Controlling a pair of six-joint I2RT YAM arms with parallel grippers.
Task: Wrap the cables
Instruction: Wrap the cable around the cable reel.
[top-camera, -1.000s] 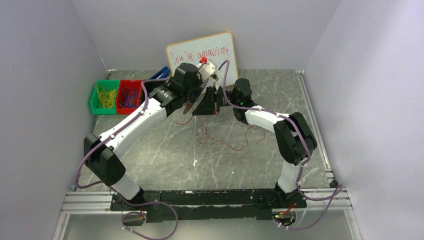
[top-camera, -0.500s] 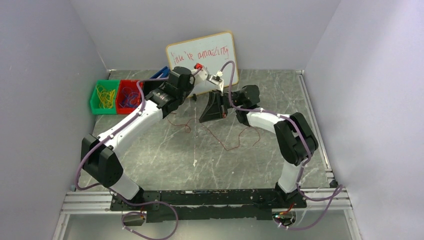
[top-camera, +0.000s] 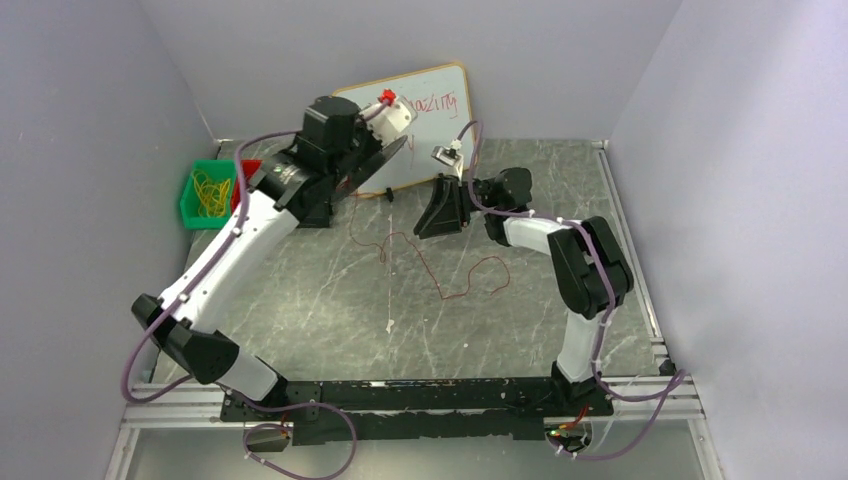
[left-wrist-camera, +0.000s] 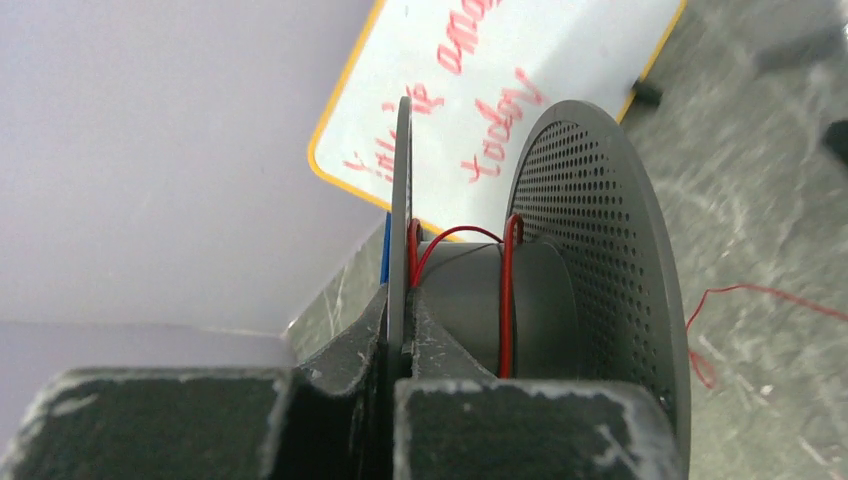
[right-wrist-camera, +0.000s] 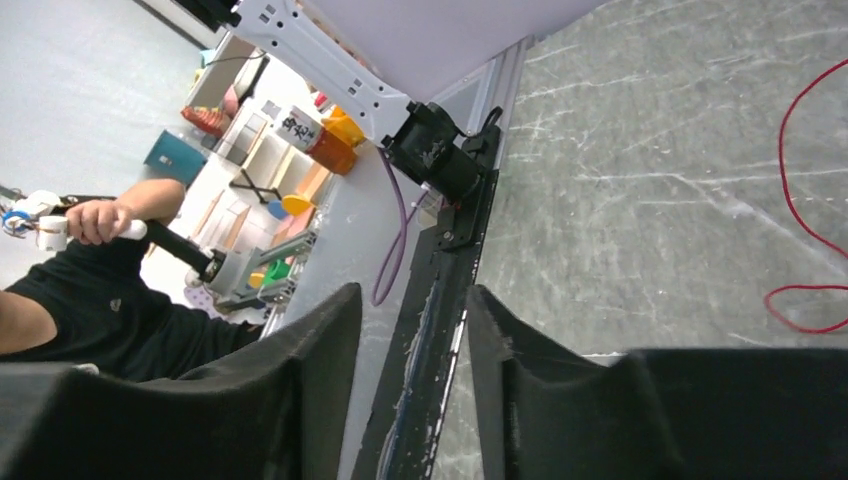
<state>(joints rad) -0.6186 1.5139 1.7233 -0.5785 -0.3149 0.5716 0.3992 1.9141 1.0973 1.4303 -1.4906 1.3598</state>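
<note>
Only a couple of red turns of cable (left-wrist-camera: 507, 300) around the spool (left-wrist-camera: 545, 300) core, one strand arching loosely across it rather than lying flat. Most of the length off the spool, trailing down to the table (top-camera: 330, 310) and curling in open loops over its middle, toward the back edge, in front of the whiteboard (top-camera: 430, 105). Spool held in the air near the back left of the table, axis roughly level, by the left gripper (left-wrist-camera: 400, 345), clamped tight on the thin near flange with no gap showing. Right gripper (right-wrist-camera: 412, 320) to the right of the spool and off the table, fingers parted, nothing between them, no contact with the cable. Judging from that: winding barely begun, no tension on the free length. Main risk, slack: with nothing guiding the strand, likely loosening of the turns on the core, or a jump over a flange edge on the next rotation. Second risk, a snag or knot in the loops on the table under a blind pull, dragging a tangle instead of feeding cleanly. Third, the thin edge grip on the flange: possible tilt or slip of the spool under any sideways tug. Calls for a grasp of the strand close to the spool before further turning.
</note>
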